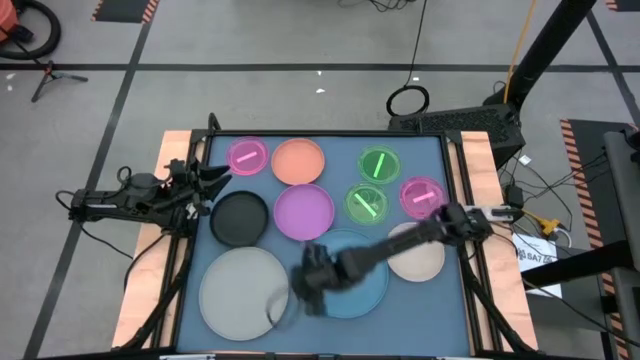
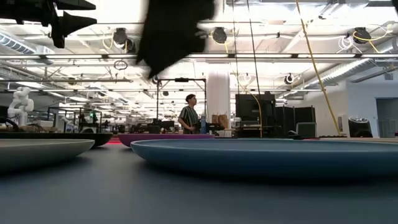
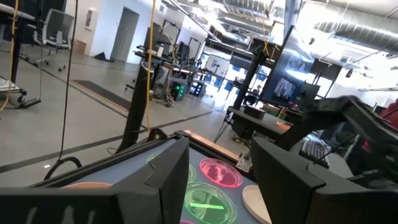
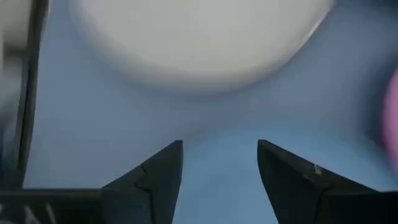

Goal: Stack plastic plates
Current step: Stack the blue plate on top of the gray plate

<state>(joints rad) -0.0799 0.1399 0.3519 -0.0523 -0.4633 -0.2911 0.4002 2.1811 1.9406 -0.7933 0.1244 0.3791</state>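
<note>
Plastic plates lie flat on the blue table top. The large grey plate (image 1: pixel 243 290) and the large light-blue plate (image 1: pixel 355 280) are nearest; the black (image 1: pixel 240 218), purple (image 1: pixel 303 211), orange (image 1: pixel 298 162) and beige (image 1: pixel 418 255) plates lie beyond. Small pink (image 1: pixel 247 155) (image 1: pixel 421 195) and green (image 1: pixel 378 165) (image 1: pixel 366 203) plates lie at the far side. My right gripper (image 1: pixel 308 285) hangs open in the air over the light-blue plate's left rim, next to the grey plate (image 4: pixel 199 37). My left gripper (image 1: pixel 218 178) waits open at the table's left edge, roughly level.
Wooden rails (image 1: pixel 150 270) run along the table's left and right sides. Bare blue table (image 1: pixel 420 320) shows at the near right. A person (image 2: pixel 188 113) stands far off in the room behind the table.
</note>
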